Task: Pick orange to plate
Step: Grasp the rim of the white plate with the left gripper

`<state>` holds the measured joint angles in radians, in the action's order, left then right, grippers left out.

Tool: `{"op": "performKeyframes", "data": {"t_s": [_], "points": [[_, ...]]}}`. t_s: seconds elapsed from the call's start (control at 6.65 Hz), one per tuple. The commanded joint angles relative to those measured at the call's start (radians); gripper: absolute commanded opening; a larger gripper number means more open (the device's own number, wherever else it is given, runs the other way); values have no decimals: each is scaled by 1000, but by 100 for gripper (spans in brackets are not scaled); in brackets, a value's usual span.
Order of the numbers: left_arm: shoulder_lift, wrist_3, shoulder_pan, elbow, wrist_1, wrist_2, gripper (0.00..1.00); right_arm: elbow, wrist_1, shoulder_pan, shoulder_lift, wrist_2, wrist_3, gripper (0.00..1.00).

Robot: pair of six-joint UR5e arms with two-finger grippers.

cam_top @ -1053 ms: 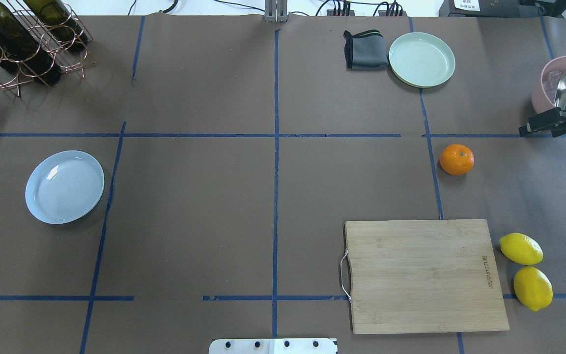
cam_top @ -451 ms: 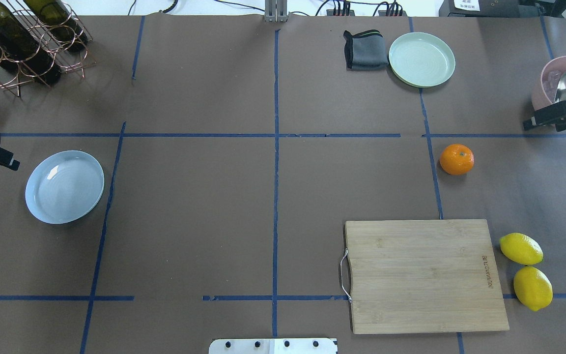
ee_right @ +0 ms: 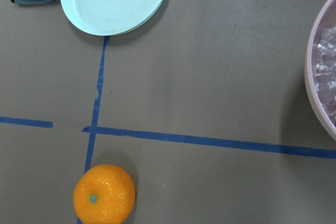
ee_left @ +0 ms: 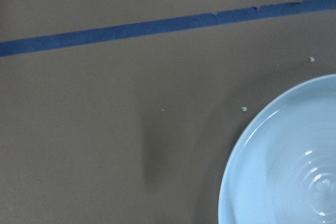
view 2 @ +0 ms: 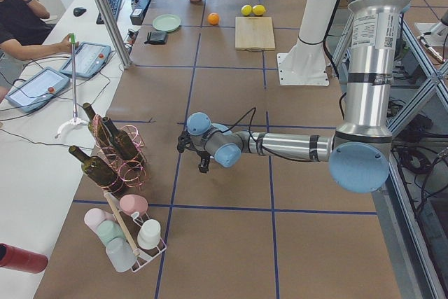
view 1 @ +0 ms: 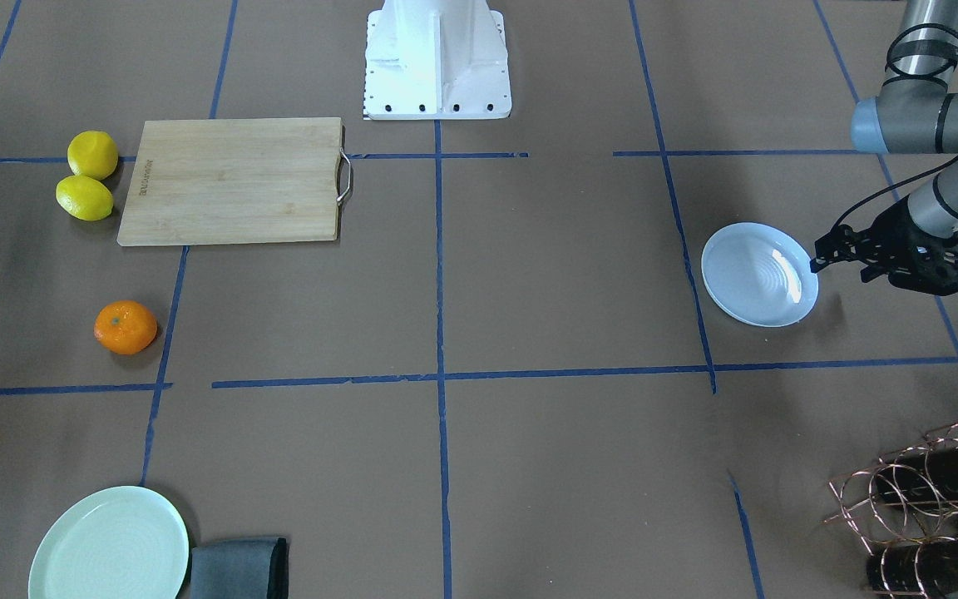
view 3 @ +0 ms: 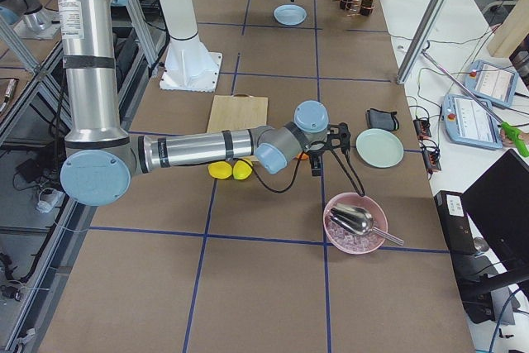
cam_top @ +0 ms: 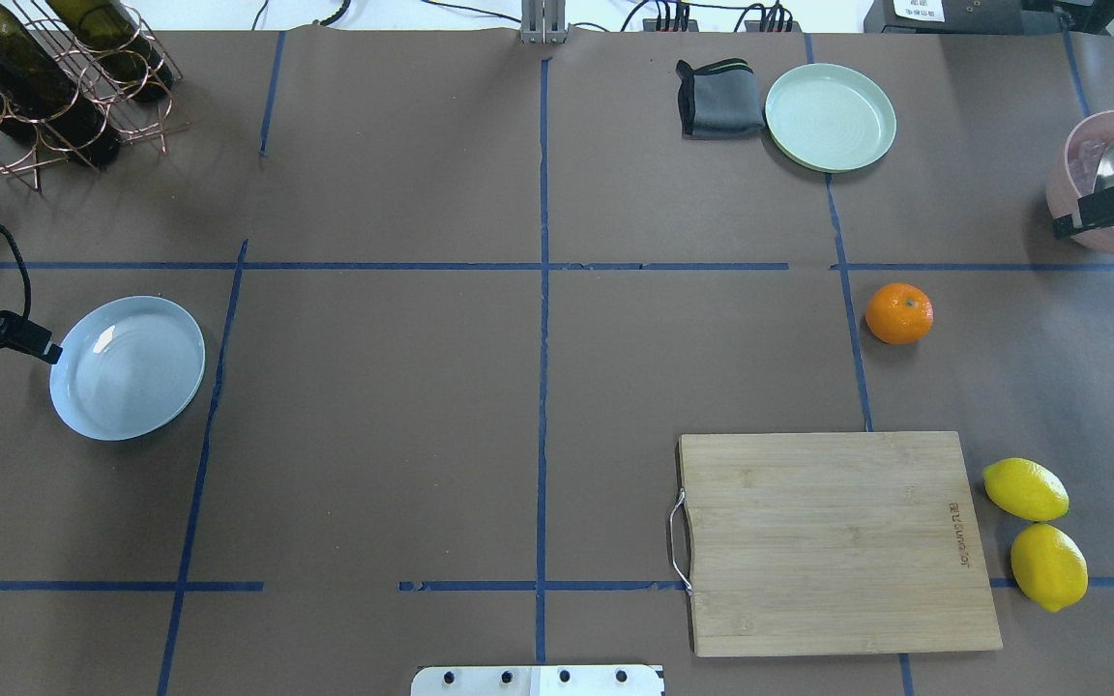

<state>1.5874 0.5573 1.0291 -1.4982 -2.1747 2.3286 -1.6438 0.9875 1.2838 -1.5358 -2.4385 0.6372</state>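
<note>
The orange (cam_top: 898,313) lies on the brown table right of centre, also seen at the bottom of the right wrist view (ee_right: 104,194) and at the left of the front view (view 1: 125,327). The pale bluish plate (cam_top: 127,367) sits far off at the table's left side. My left gripper (cam_top: 52,353) hangs just outside the plate's left rim (view 1: 817,263); its wrist camera sees the plate's edge (ee_left: 283,161) but no fingers. My right gripper (cam_top: 1062,230) hovers at the right edge, over the bowl's near rim, well clear of the orange. Both grippers are open.
A wooden cutting board (cam_top: 837,541) and two lemons (cam_top: 1026,488) lie near the front right. A mint-green plate (cam_top: 830,116) and grey cloth (cam_top: 719,97) sit at the back. A pink bowl with a metal scoop (cam_top: 1113,159) is far right, a wine rack (cam_top: 44,77) back left.
My left gripper has come in from the left edge up to the plate's rim. My right gripper has risen a little over the pink bowl. The orange has not moved.
</note>
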Motion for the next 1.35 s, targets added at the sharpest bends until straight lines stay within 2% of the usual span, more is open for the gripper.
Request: {"op": "performKeyframes", "data": {"t_s": [0.0,0.15,0.3,0.45,0.6,0.75,0.9,1.05,1.2], "points": [[8,0,-38,19,-7,-2,86,1,-1,2,-4,1,-1,100],[14,1,-43,24,-13,0,85,1,-1,2,-7,1,-1,100],[14,1,-46,27,-13,0,65,1,-4,2,-13,1,-1,100],[14,1,-46,27,-13,0,17,1,-6,2,-17,1,-2,100],[16,0,-46,27,-13,3,0,1,-7,2,-20,1,-4,100],[16,3,-46,13,-14,35,0,1,-7,2,-23,3,-7,100],[22,18,-46,-25,-14,151,0,1,-7,0,-24,4,-7,100],[79,155,-46,-78,-14,211,0,-1,-9,0,-27,4,-7,100],[176,335,-46,-102,-14,233,0,-1,-9,2,-27,3,-7,100]]}}
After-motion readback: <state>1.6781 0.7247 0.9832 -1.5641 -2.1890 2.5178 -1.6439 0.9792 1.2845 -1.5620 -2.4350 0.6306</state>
